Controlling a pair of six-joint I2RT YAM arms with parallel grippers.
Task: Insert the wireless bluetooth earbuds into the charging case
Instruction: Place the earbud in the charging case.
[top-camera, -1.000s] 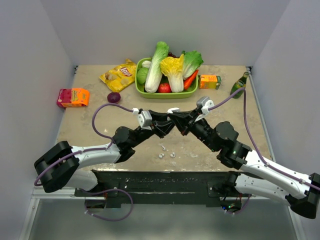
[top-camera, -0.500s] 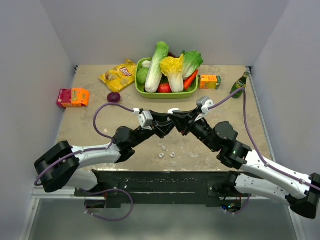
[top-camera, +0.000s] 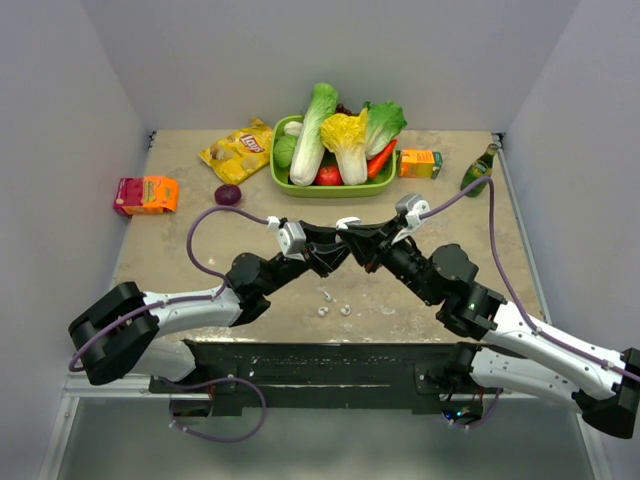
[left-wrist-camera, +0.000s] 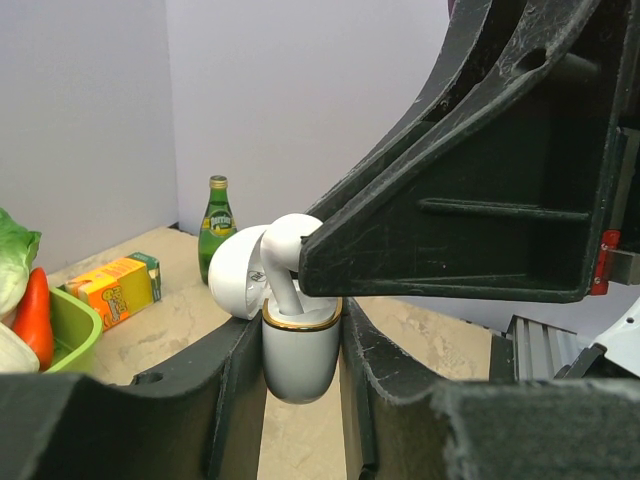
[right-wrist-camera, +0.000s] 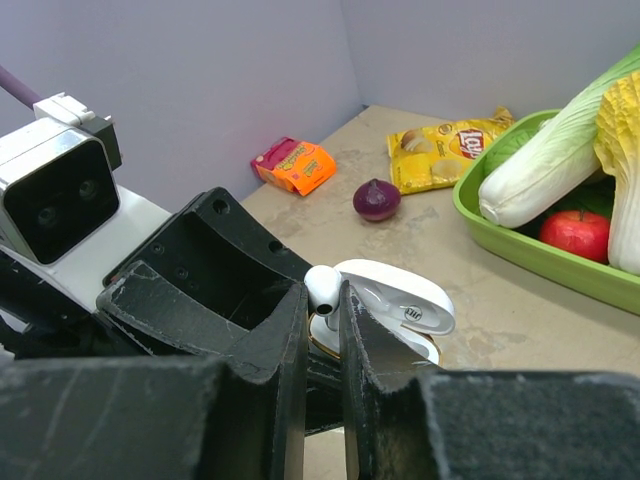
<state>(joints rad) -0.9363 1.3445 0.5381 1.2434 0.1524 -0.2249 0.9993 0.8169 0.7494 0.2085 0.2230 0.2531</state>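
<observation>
1. Earbud (left-wrist-camera: 285, 240) is sitting head-up at the mouth of the case (left-wrist-camera: 300, 355). Its stem is running down past the gold rim into the well; how deep it is reaching is hidden.
2. Left gripper (left-wrist-camera: 300, 335) is clamping the case body from both sides and holding it upright above the table (top-camera: 180, 250). The lid (right-wrist-camera: 400, 300) is standing open beside the earbud.
3. Right gripper (right-wrist-camera: 322, 298) is pinching the earbud head between nearly closed jaws, coming in from opposite the left gripper.
4. Stem axis and well axis are appearing roughly in line, with the case directly below the head. The coming move is likely opening the right gripper to let go of the earbud.
5. Right arm is doing the inserting; left arm is only bracing the case.
6. Loose earbuds (top-camera: 345, 309) are lying on the table nearer the arm bases, well apart from both grippers.
</observation>
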